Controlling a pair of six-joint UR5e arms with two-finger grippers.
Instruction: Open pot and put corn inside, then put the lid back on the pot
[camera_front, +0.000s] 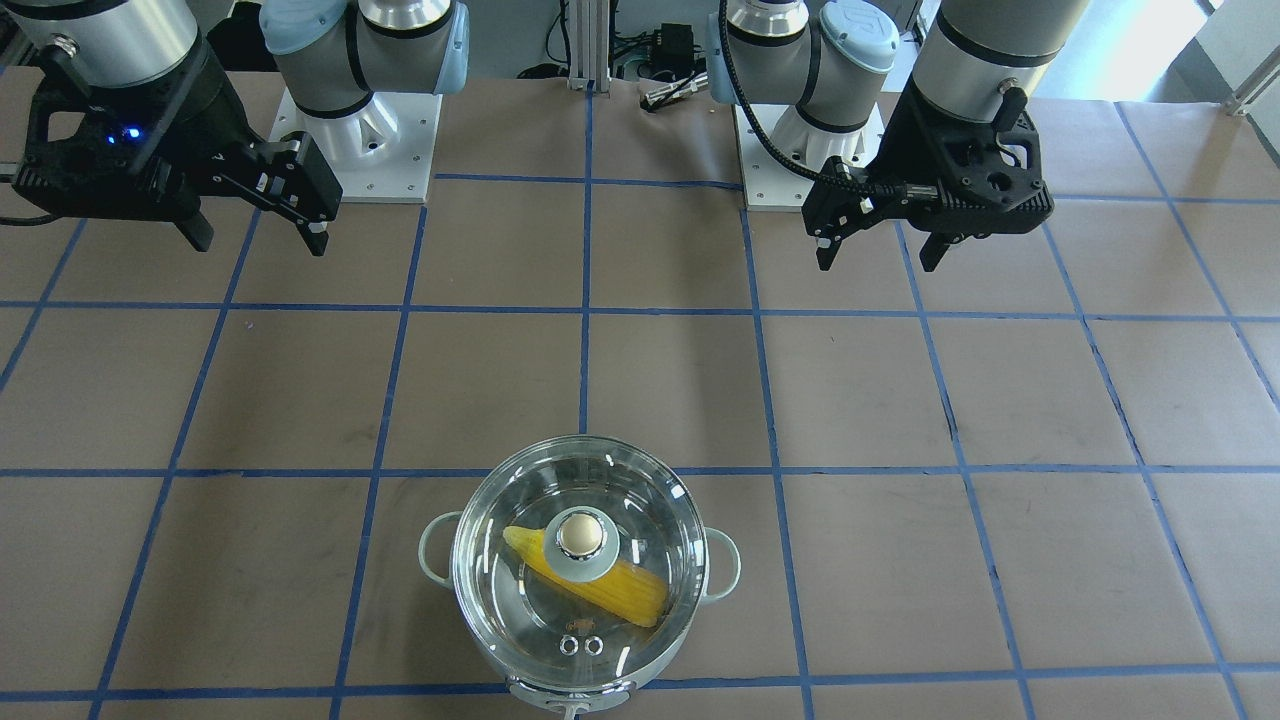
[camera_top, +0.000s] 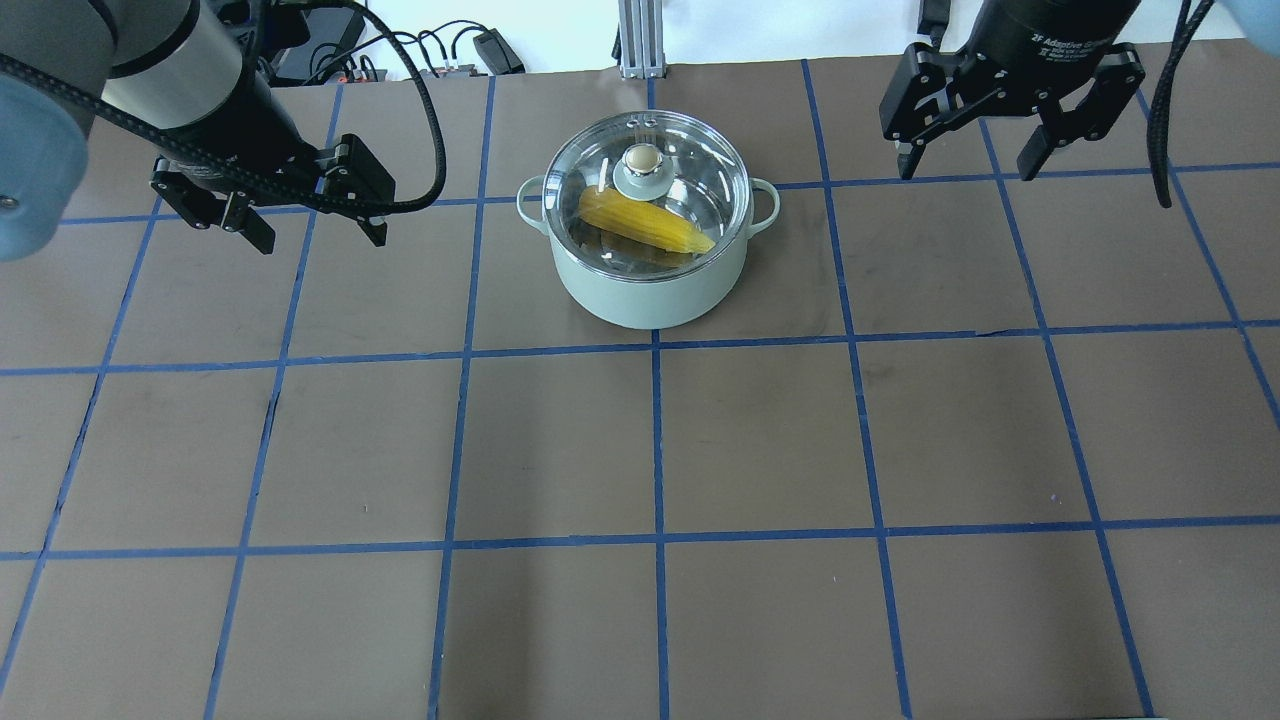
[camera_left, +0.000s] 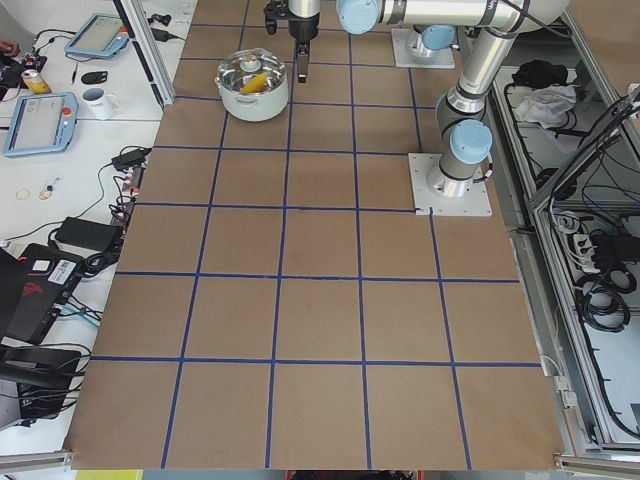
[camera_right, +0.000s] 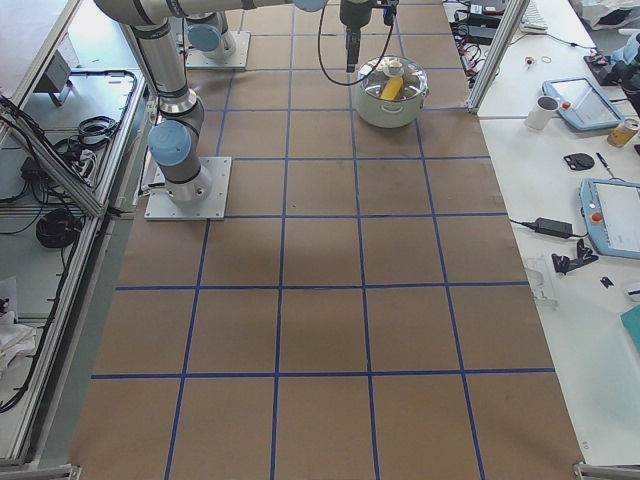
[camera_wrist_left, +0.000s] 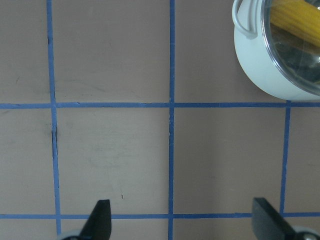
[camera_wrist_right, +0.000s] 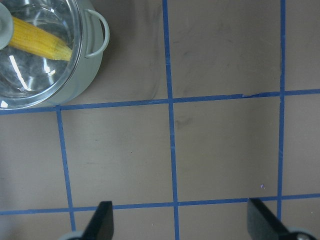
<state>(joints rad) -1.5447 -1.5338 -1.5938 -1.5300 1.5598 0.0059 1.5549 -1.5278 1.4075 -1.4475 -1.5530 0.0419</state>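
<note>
A pale green pot (camera_top: 650, 290) stands at the far middle of the brown table (camera_top: 760, 440). Its glass lid (camera_top: 646, 175) is on top and seems to sit flat, though glare blurs the rim. The yellow corn (camera_top: 645, 222) lies inside. The left gripper (camera_top: 322, 240) and right gripper (camera_top: 964, 172) hang well apart on either side, fingers spread wide, holding nothing.

Two silver tubular arms (camera_front: 985, 50) with pale blue joint caps (camera_front: 860, 40) rise from white bolted base plates (camera_front: 405, 150). Left tool (camera_top: 322, 240) and right tool (camera_top: 964, 170) are black and two-fingered. A black cable (camera_top: 436, 140) loops to the left tool; white lettering (camera_top: 1065, 42) marks the right's collar.
</note>
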